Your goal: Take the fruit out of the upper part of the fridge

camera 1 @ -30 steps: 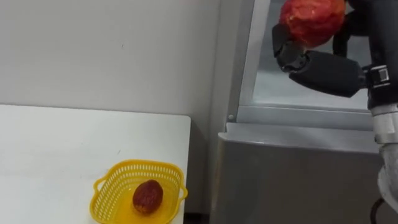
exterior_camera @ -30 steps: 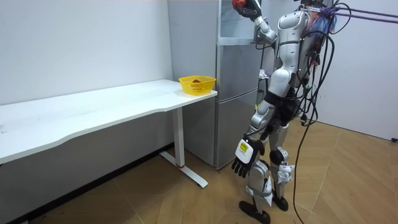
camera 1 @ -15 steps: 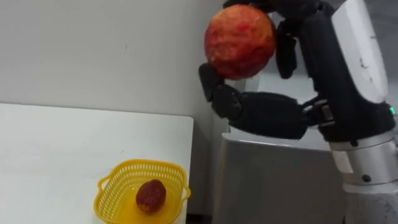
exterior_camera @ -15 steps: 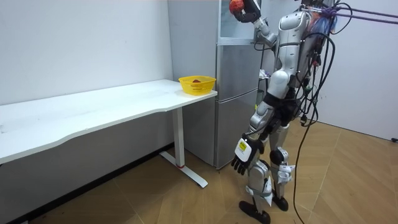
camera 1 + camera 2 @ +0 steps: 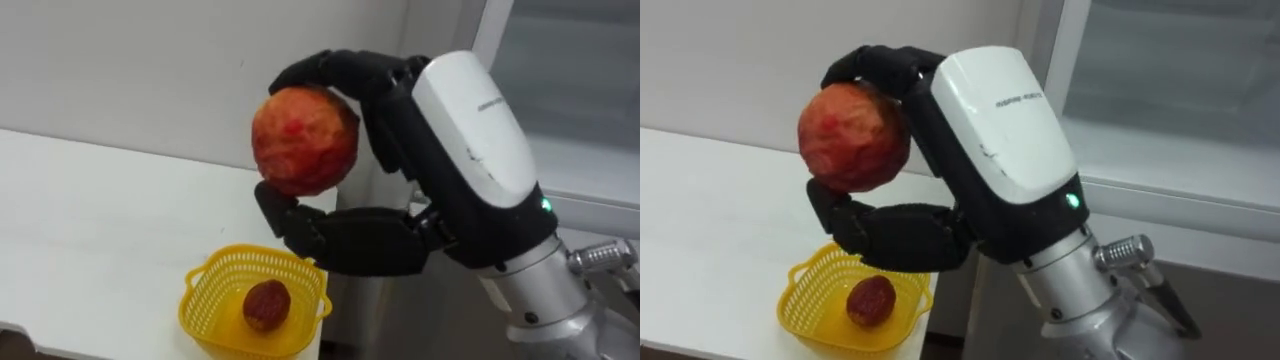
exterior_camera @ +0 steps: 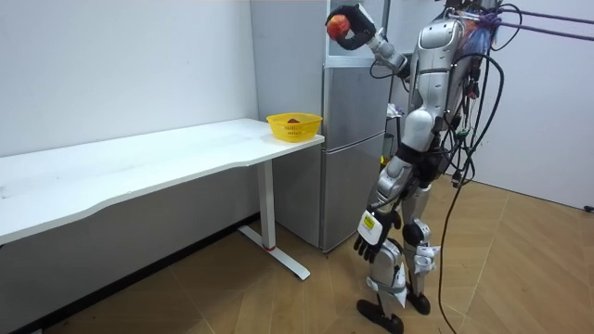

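**Spotter:** Where's the fruit?

**Me:** Clamped in my right hand (image 5: 440, 170), fingers curled over the top and thumb underneath. The fruit (image 5: 304, 140) is in the air, higher than the yellow basket (image 5: 190, 300) but not yet over it, and clear of the fridge (image 6: 353, 139).

**Spotter:** How will you set it down?

**Me:** I'd bring it over the basket, lower it straight and hold the grip until it sits inside the rim. I'd place it beside the small dark fruit (image 5: 266, 304), not on top. The basket sits right at the corner of the desk (image 5: 90, 220) and looks light, so a sideways nudge could push it off.

**Spotter:** What does it look like?

**Me:** It's round and red with orange blotches. The skin is dull and slightly rough, and it fills the hand.

**Spotter:** And the left hand?

**Me:** My left hand (image 6: 368, 232) hangs by the thigh. It's open and empty.
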Tool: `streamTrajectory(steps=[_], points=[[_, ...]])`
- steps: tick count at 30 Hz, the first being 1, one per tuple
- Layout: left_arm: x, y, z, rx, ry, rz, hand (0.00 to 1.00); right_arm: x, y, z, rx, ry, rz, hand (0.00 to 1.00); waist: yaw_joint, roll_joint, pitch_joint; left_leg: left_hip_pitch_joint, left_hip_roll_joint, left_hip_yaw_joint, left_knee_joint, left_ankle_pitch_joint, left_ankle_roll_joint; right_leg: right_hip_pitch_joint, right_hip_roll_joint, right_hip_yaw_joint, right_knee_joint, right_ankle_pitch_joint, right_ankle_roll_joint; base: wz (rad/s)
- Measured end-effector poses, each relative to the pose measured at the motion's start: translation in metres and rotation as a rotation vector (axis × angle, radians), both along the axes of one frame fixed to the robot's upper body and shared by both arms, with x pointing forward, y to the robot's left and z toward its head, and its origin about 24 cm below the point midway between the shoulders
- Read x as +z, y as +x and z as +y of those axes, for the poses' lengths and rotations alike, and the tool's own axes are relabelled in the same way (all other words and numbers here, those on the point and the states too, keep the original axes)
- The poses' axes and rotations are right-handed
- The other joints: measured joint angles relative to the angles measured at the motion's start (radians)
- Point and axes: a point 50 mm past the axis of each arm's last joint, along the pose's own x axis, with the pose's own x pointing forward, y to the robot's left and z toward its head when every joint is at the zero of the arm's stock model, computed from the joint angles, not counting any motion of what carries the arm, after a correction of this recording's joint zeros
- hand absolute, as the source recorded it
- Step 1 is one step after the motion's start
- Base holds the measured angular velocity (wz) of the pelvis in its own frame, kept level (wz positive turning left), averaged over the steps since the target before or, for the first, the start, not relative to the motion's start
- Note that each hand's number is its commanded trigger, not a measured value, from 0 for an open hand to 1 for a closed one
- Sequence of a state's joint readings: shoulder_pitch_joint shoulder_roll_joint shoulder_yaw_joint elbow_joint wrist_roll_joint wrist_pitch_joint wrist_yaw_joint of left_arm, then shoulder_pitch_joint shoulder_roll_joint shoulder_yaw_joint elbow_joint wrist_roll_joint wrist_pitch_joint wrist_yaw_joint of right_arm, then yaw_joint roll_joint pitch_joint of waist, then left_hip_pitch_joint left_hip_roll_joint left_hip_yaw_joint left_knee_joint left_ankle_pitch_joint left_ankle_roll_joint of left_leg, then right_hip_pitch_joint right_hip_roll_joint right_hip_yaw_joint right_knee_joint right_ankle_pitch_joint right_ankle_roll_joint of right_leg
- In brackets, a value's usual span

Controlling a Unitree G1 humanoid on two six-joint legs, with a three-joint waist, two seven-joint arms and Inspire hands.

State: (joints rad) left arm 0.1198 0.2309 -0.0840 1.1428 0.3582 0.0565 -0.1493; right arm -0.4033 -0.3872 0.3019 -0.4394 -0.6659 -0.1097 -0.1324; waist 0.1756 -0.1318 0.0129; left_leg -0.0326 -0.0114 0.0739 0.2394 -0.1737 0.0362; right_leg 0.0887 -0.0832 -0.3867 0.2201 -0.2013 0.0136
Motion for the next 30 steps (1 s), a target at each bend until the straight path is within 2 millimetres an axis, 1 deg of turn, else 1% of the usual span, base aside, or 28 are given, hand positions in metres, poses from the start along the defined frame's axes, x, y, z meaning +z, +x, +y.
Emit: streamTrajectory(steps=[8, 9, 14, 18, 21, 22, 25, 28, 30], points=[[0.002, 0.008, 0.002, -0.012, 0.001, -0.012, 0.0, -0.019, 0.01, 0.009, -0.003, -0.084, 0.084, 1.0, 0.037, -0.007, 0.0001, -0.016, -0.001, -0.013, 0.015, -0.001, 0.001, -0.005, -0.001, -0.015, 0.0, 0.0, 0.0, 0.05], [0.002, 0.008, 0.003, -0.014, 0.003, -0.014, 0.0, -0.021, 0.011, 0.009, -0.005, -0.096, 0.097, 1.0, 0.042, -0.009, -0.0003, -0.019, -0.002, -0.019, 0.018, -0.001, 0.001, -0.005, -0.002, -0.022, 0.0, 0.0, 0.0, 0.13], [0.003, 0.01, 0.006, -0.019, 0.007, -0.014, 0.0, -0.031, 0.02, 0.008, -0.047, -0.131, 0.141, 1.0, 0.053, -0.016, 0.0012, -0.033, -0.003, -0.032, 0.029, -0.001, 0.001, -0.004, -0.002, -0.035, 0.001, 0.0, 0.0, 0.1], [0.002, 0.007, 0.007, -0.027, 0.012, 0.019, 0.0, -0.052, 0.034, 0.006, -0.111, -0.189, 0.221, 1.0, 0.059, -0.024, 0.0022, -0.034, -0.004, -0.034, 0.029, -0.001, 0.001, -0.007, -0.001, -0.031, 0.002, 0.0, 0.0, -0.01], [0.003, 0.008, 0.008, -0.022, 0.009, 0.035, 0.0, -0.065, 0.044, 0.003, -0.199, -0.237, 0.254, 1.0, 0.078, -0.035, 0.0012, -0.04, -0.004, -0.037, 0.029, 0.0, 0.0, -0.012, -0.001, -0.03, 0.0, 0.0, 0.0, -0.01], [0.003, 0.009, 0.009, -0.022, 0.01, 0.033, 0.0, -0.069, 0.05, 0.002, -0.223, -0.248, 0.269, 1.0, 0.081, -0.041, -0.0012, -0.047, -0.004, -0.038, 0.029, 0.001, -0.001, -0.019, 0.0, -0.032, 0.001, 0.0, -0.001, 0.0], [0.003, 0.01, 0.009, -0.024, 0.01, 0.032, 0.0, -0.08, 0.066, 0.0, -0.267, -0.29, 0.316, 1.0, 0.087, -0.049, -0.0002, -0.049, -0.005, -0.038, 0.029, 0.002, -0.001, -0.022, 0.0, -0.035, -0.001, 0.0, -0.001, 0.0], [0.003, 0.01, 0.009, -0.025, 0.01, 0.029, 0.0, -0.089, 0.072, -0.005, -0.313, -0.299, 0.355, 1.0, 0.108, -0.051, 0.0002, -0.054, -0.006, -0.042, 0.029, 0.002, 0.0, -0.025, -0.001, -0.041, -0.002, 0.0, -0.001, 0.04], [0.004, 0.011, 0.01, -0.025, 0.012, 0.027, 0.0, -0.093, 0.074, -0.007, -0.325, -0.305, 0.372, 1.0, 0.11, -0.052, 0.0003, -0.062, -0.007, -0.045, 0.03, 0.002, 0.0, -0.033, -0.002, -0.048, -0.001, 0.0, 0.0, 0.06]])
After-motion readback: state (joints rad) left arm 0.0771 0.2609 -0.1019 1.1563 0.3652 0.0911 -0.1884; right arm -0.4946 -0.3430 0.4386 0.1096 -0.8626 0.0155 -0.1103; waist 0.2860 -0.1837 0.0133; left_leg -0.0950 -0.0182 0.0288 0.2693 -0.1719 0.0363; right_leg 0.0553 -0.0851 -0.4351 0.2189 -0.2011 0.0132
